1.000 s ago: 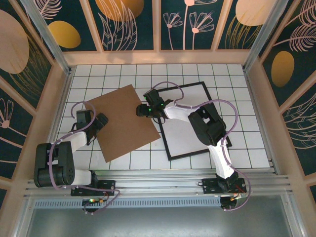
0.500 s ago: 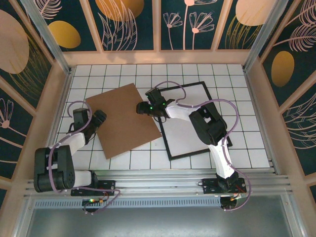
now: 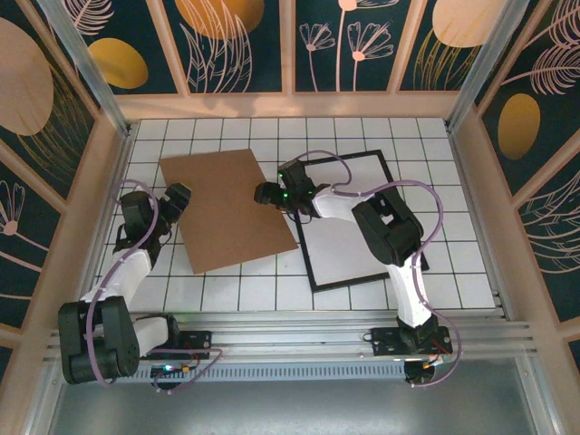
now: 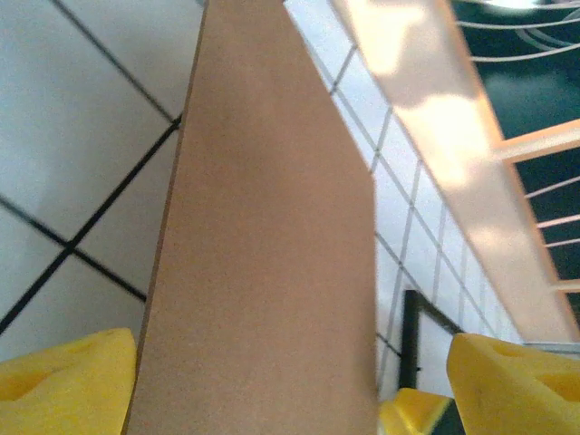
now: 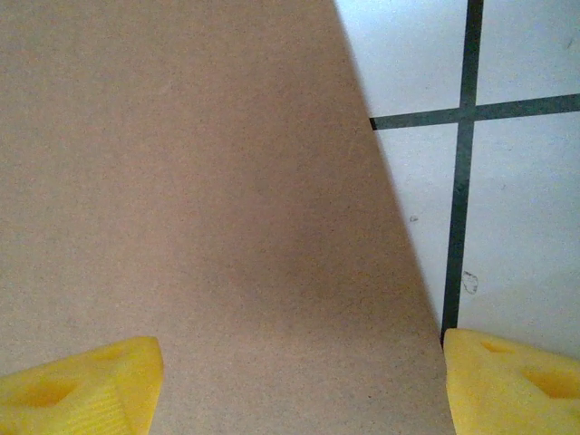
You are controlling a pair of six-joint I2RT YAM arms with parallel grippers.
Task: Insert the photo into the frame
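Note:
The black frame lies flat at centre right of the tiled table, its inside plain white; one black rail shows in the left wrist view. The photo is out of view. A brown backing board lies left of the frame. My left gripper sits at the board's left edge, open, its yellow fingers spread wide over the board. My right gripper is at the board's right edge, open, with the brown surface under the gap between its fingers.
The white tiled table is boxed in by pale wooden posts and patterned walls on three sides. The right arm stretches across the frame. An aluminium rail runs along the near edge.
The brown board has turned and slid toward the far side. The left arm has reached farther out along the board's left edge. The right gripper's jaws have spread wider.

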